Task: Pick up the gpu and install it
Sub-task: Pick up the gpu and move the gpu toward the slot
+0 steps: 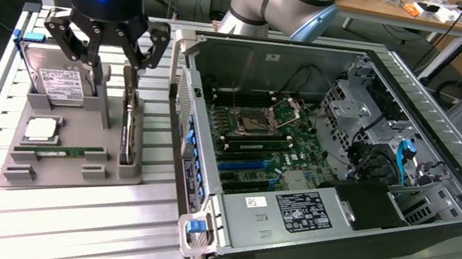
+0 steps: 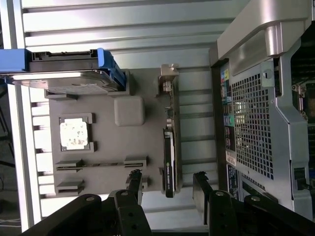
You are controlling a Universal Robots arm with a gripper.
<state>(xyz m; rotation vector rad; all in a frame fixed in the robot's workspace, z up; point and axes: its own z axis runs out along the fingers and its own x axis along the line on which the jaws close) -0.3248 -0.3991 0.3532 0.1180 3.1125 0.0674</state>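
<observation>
We judge the work barely begun: the gpu (image 1: 127, 125), a thin dark rectangular card with a silvery metal bracket, stands on edge in its slot of the grey moulded holder (image 1: 61, 177) on the slatted aluminium counter (image 1: 63, 228), not lifted. The black claw (image 1: 113, 62) hovers over it, spread and pinching nothing. Lifting and installing remain. The wrist view tells us the card sits between the fingers (image 2: 135, 184) with gaps either side; the exterior view gives us the open grey computer case (image 1: 251, 54) and its bare blue slots (image 1: 239, 165).
</observation>
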